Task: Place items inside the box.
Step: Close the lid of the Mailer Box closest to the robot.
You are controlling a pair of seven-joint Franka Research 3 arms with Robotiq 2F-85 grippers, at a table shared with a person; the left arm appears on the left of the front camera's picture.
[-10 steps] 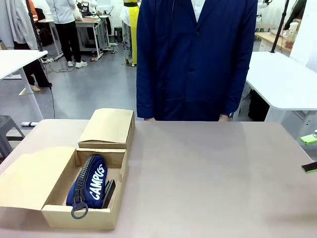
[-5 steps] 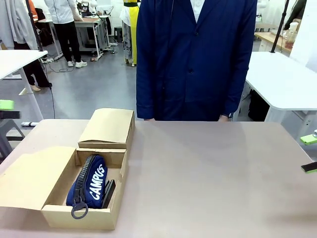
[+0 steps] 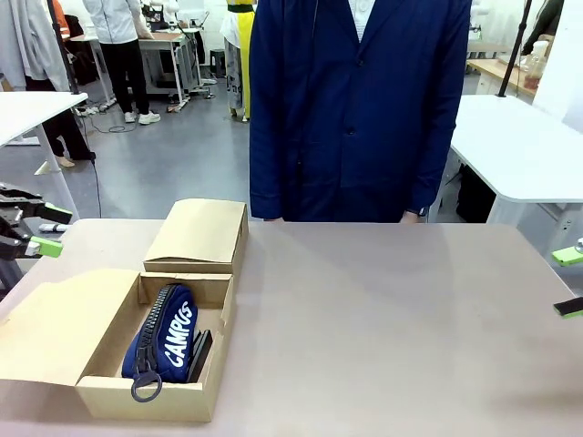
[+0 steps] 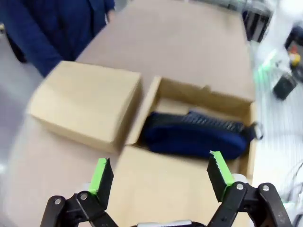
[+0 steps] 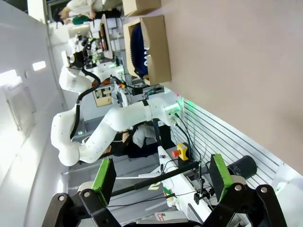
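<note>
The brown cardboard box (image 3: 150,399) lies open at the table's near left, its flap lid (image 3: 50,332) folded out to the left. Inside it rests a navy pencil case (image 3: 166,339) lettered "CAMPUS", with a black item (image 3: 200,353) wedged along its right side. My left gripper (image 3: 50,229) hangs open at the left table edge, above and left of the box. The left wrist view looks down past the open left gripper (image 4: 160,174) onto the box (image 4: 203,92) and pencil case (image 4: 194,135). My right gripper (image 3: 569,283) stands open at the far right edge, holding nothing. In the right wrist view, the right gripper (image 5: 161,178) faces the distant box (image 5: 158,47).
A second, closed cardboard box (image 3: 199,235) sits directly behind the open one and also shows in the left wrist view (image 4: 85,101). A person in a dark blue coat (image 3: 355,109) stands at the far side. Bare tabletop (image 3: 383,319) spreads to the right.
My left gripper has entered at the left edge and dropped lower toward the table. The right gripper, box and pencil case stay where they were.
</note>
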